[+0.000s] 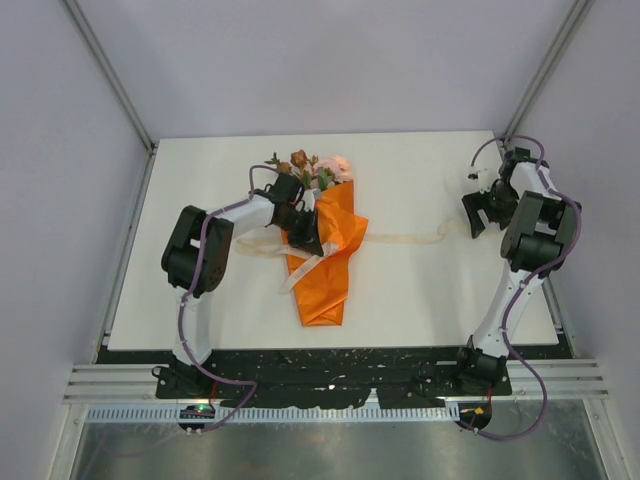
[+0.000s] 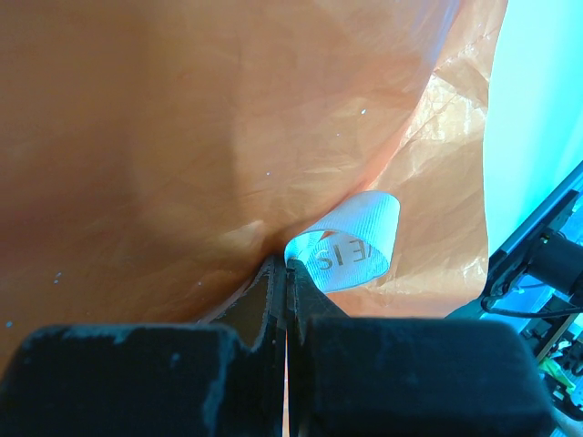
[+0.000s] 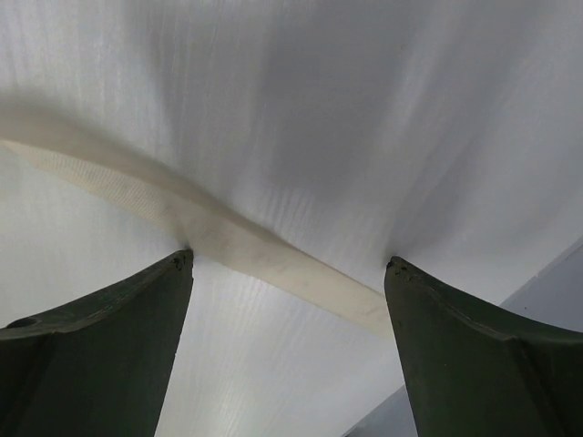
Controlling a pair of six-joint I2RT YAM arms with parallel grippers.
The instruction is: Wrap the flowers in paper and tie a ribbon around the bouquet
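Bouquet (image 1: 325,270) mid-table, blooms at far end. Left gripper (image 2: 285,269) clamped together on ribbon (image 2: 351,246) loop, against orange paper (image 2: 182,137). Right gripper (image 3: 290,264), jaws apart, over ribbon's right end on the table (image 1: 420,290), far right.

Paper (image 2: 182,137) — crinkly, glossy orange; ribbon (image 3: 228,241) — woven cloth, matt

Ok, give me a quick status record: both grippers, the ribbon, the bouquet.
left gripper: shut, pinching a ribbon loop at the orange paper
right gripper: open over the ribbon tail, not gripping
bouquet: wrapped, lying on the table, flowers at the far end
ribbon path: crosses the bouquet, trails off to the right
knot: none visible
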